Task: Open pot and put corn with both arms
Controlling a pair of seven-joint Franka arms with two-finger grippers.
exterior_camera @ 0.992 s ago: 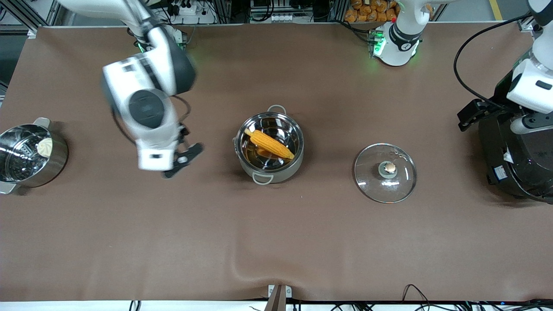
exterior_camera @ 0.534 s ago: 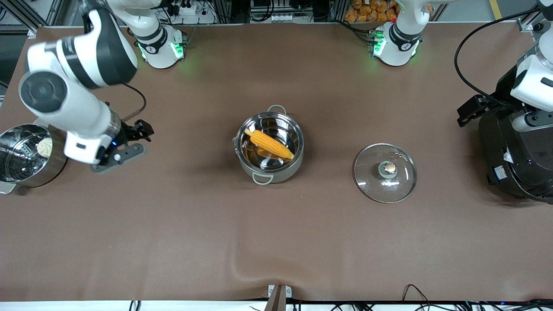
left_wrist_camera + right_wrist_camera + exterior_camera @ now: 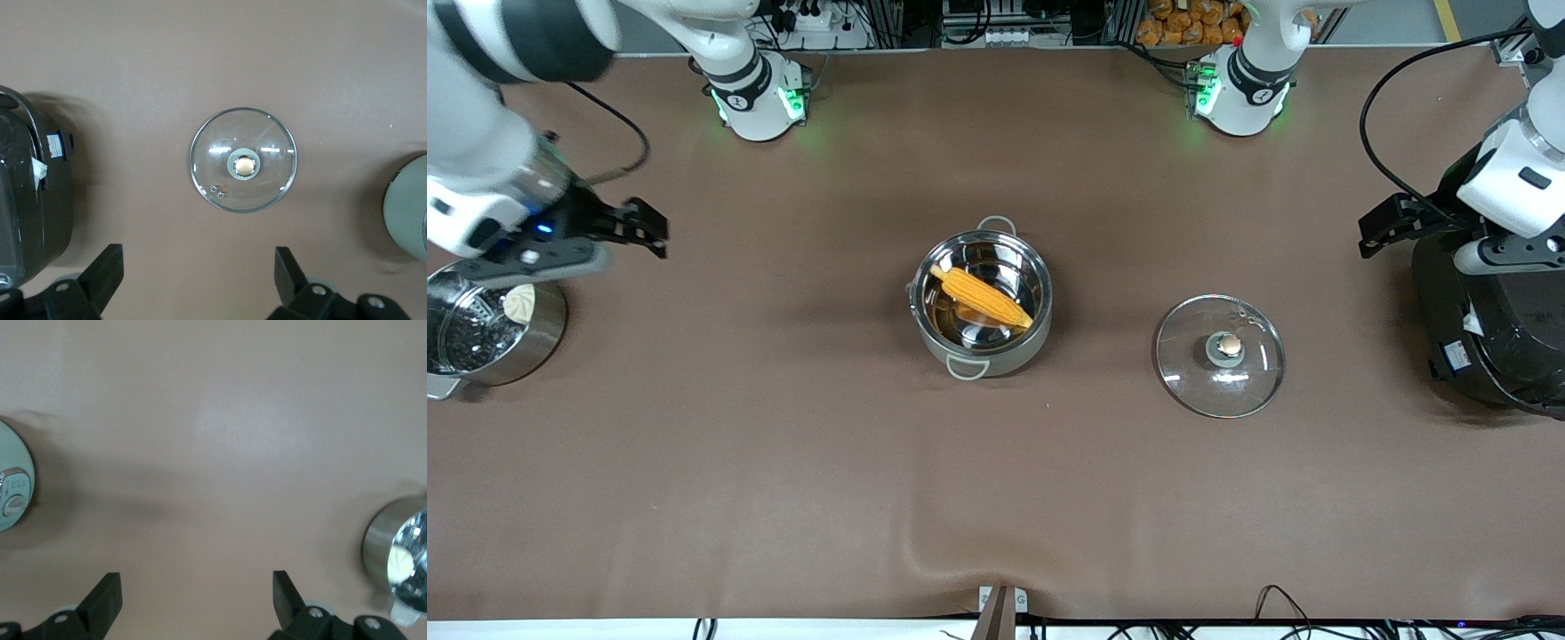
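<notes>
The lid (image 3: pixel 1219 356) lay flat on the table (image 3: pixel 996 498), knob up, nearest the front camera of the task's things, toward the left arm's end and well apart from the left gripper (image 3: pixel 1392 226). In the left wrist view the lid (image 3: pixel 243 160) sat on bare cloth between that gripper's (image 3: pixel 200 280) fingers (image 3: pixel 107 270), which stood spread wide and held nothing. The gripper hung by the rice cooker (image 3: pixel 1489 329) at that end of the table.

The pot (image 3: pixel 981 302) stood open in the middle, a little farther from the camera than the lid and well apart from both grippers. The corn (image 3: pixel 980 295) lay slanted inside it (its pointed tip toward the right arm's base).

The right gripper (image 3: pixel 636 233) hovered at the right arm's end, just beside the steamer pot (image 3: pixel 489 324) with its bun (image 3: pixel 519 303). In the right wrist view its (image 3: pixel 197 600) fingers (image 3: pixel 105 597) were also spread, empty, over bare cloth, with the steamer pot (image 3: pixel 393 550) at the edge.
</notes>
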